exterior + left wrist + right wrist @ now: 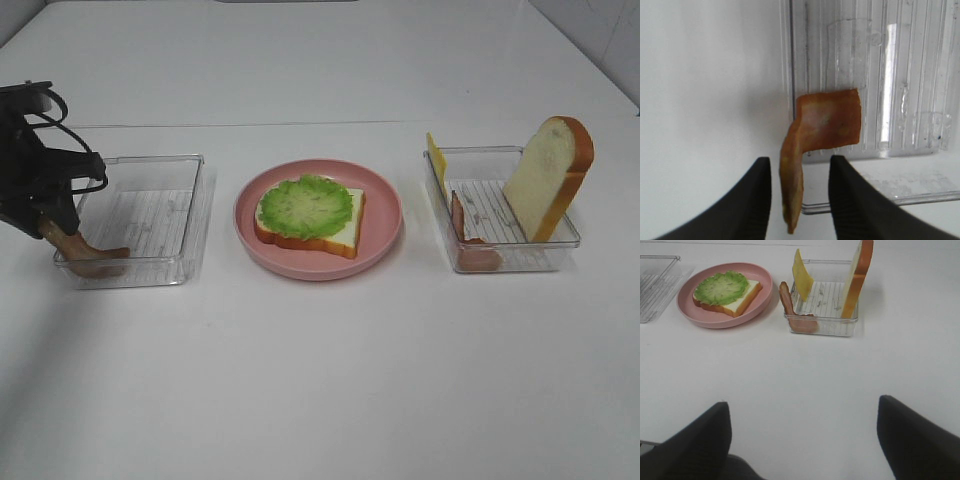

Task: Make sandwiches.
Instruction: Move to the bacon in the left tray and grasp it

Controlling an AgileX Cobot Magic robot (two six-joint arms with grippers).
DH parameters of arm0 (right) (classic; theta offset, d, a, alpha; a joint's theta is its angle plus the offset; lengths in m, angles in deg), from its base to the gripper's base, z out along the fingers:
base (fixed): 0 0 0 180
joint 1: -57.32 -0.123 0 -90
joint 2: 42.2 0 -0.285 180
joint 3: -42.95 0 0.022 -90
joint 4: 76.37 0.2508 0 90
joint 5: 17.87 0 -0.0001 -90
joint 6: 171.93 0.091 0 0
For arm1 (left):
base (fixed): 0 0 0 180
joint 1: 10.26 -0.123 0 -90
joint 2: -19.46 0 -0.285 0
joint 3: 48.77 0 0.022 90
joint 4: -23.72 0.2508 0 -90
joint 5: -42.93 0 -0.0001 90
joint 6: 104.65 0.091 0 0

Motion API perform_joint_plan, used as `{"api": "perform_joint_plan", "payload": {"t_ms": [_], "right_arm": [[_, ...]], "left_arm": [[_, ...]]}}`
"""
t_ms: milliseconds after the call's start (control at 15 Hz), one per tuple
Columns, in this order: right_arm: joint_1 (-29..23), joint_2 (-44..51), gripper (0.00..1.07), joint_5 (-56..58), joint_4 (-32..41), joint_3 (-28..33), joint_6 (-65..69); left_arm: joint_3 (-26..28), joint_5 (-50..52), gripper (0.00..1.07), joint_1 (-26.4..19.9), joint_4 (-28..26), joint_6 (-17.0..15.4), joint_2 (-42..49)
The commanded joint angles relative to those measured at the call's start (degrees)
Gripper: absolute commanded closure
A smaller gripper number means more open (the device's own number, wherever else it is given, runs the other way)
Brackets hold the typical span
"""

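While the R gripper (803, 401) gapes wide above the table (805, 365), the pink plate (385, 215) mid-frame carries the part-built sandwich (310, 215) (bread w/ lettuce); at far left the L gripper (800, 159) straddles a bacon strip (820, 122), fingers half apart, clear of it.

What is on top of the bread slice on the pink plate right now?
Only a green lettuce leaf, covering most of the bread slice; one white corner and the crust edge show. Nothing lies on the leaf. The bread's surface beneath the leaf is hidden.
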Motion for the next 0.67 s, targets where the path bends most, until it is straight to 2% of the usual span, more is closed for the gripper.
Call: {"api": "perform_joint_plan", "payload": {"t_ms": [67,267,667], "right_arm": [[0.40,0.86,0.31,-0.46,0.23,0.23,-0.29],[0.40,0.86,0.31,-0.46,0.23,0.23,-0.29],[0.40,0.86,0.31,-0.46,0.23,0.23,-0.29]], "left_arm": [[-0.40,1.09,0.89,0.00,-0.40,0.23,-0.06],[-0.40,1.89,1.06,0.00,0.00,0.29,-0.06],[-0.40,1.78,1.07,0.00,-1.95,3.15,1.32]]}}
